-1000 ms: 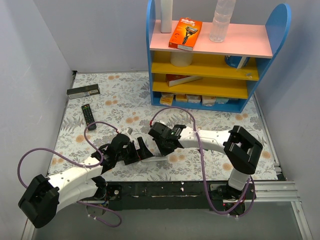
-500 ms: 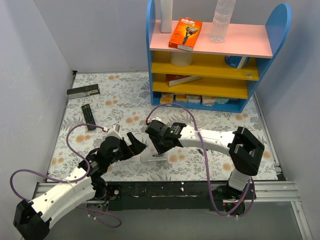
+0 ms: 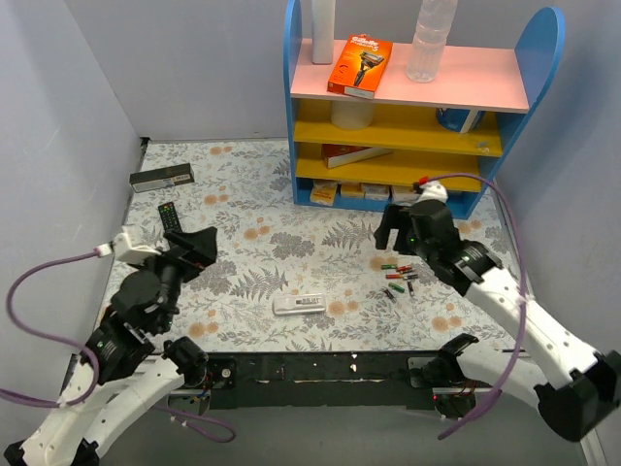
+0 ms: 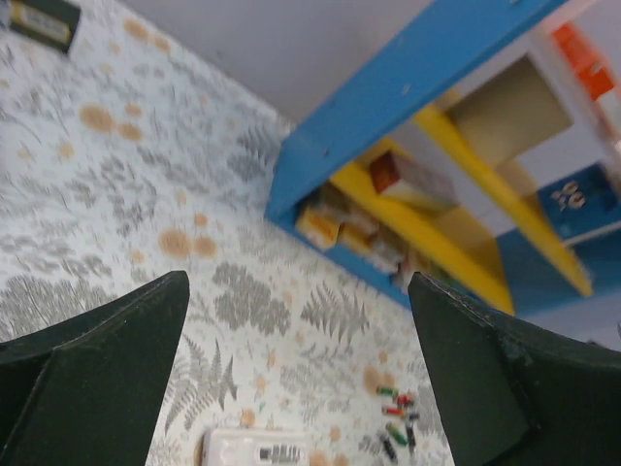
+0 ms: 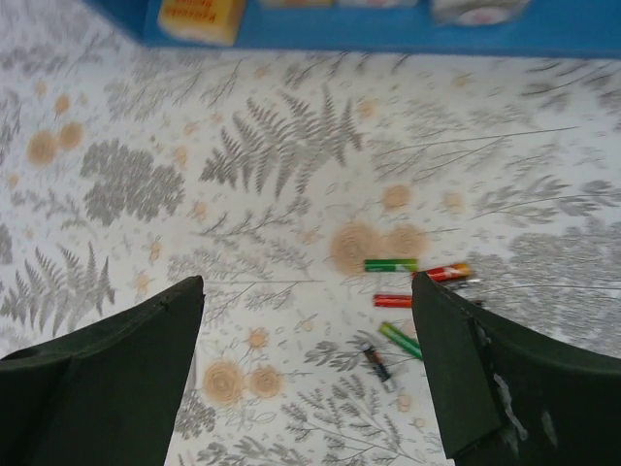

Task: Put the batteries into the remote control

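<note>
We judge the remote loaded; other batteries lie loose right of remote; left gripper and right gripper both apart, empty.

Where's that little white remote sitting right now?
In the top view the white remote lies flat on the flowered table, near the front edge around the middle; the other batteries are scattered to its right.

Left tool, right tool: jaws apart
</note>
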You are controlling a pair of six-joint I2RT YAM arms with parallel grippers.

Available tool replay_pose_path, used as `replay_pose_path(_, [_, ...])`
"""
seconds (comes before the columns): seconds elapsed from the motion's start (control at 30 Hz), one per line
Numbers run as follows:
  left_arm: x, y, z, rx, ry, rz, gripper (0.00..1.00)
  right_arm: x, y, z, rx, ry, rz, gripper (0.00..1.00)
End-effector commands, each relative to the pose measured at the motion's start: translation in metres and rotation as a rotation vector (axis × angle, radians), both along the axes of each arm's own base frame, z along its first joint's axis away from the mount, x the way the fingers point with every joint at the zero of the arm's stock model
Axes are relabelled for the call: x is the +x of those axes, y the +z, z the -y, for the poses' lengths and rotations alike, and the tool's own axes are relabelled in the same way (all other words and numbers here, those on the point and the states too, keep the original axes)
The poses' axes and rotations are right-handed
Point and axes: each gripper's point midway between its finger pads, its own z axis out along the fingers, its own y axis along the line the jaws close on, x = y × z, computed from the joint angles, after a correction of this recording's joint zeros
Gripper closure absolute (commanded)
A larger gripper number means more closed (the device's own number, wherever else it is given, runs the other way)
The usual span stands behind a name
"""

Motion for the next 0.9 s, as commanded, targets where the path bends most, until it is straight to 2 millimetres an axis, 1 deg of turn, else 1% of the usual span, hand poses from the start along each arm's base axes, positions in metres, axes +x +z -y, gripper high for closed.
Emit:
replay_pose_path(0.0, [-0.016,0.049,-0.07,0.102,0.249,0.133,0.02,0.003,0.053,0.067,-0.004,-0.22,0.226,0.05])
replay_pose_path(0.07, [-0.026,0.071,-0.085,0.057,0.289,0.202,0.02,0.0,0.068,0.091,-0.048,-0.296,0.295,0.05])
replay_pose_path(0.1, [-0.03,0.077,-0.091,0.067,0.303,0.222,0.02,-0.006,0.079,0.1,-0.034,-0.319,0.335,0.05])
replay_pose_path(0.13, [-0.032,0.084,-0.095,0.06,0.315,0.248,0.02,-0.009,0.083,0.108,-0.044,-0.35,0.358,0.05])
replay_pose_path(0.2, [-0.039,0.093,-0.104,0.092,0.331,0.281,0.02,-0.017,0.095,0.119,-0.026,-0.372,0.408,0.05])
replay_pose_path(0.27, [-0.044,0.099,-0.112,0.098,0.357,0.302,0.02,-0.023,0.097,0.128,-0.026,-0.399,0.432,0.05])
replay_pose_path(0.3, [-0.046,0.102,-0.116,0.097,0.368,0.308,0.02,-0.029,0.103,0.133,-0.005,-0.411,0.459,0.05])
replay_pose_path(0.37, [-0.049,0.105,-0.123,0.102,0.394,0.312,0.02,-0.035,0.107,0.139,0.011,-0.425,0.488,0.05])
replay_pose_path(0.43, [-0.051,0.104,-0.127,0.101,0.411,0.31,0.02,-0.039,0.11,0.143,0.009,-0.426,0.505,0.05])
replay_pose_path(0.47, [-0.051,0.102,-0.131,0.102,0.439,0.297,0.02,-0.041,0.109,0.144,0.007,-0.425,0.509,0.05])
replay_pose_path(0.6, [-0.052,0.092,-0.136,0.095,0.472,0.266,0.02,-0.047,0.11,0.149,-0.002,-0.416,0.531,0.04])
replay_pose_path(0.77, [-0.052,0.078,-0.135,0.08,0.474,0.237,0.02,-0.052,0.111,0.15,-0.015,-0.39,0.54,0.03])
replay_pose_path(0.87, [-0.052,0.074,-0.137,0.079,0.481,0.225,0.02,-0.054,0.112,0.151,-0.004,-0.389,0.548,0.03])
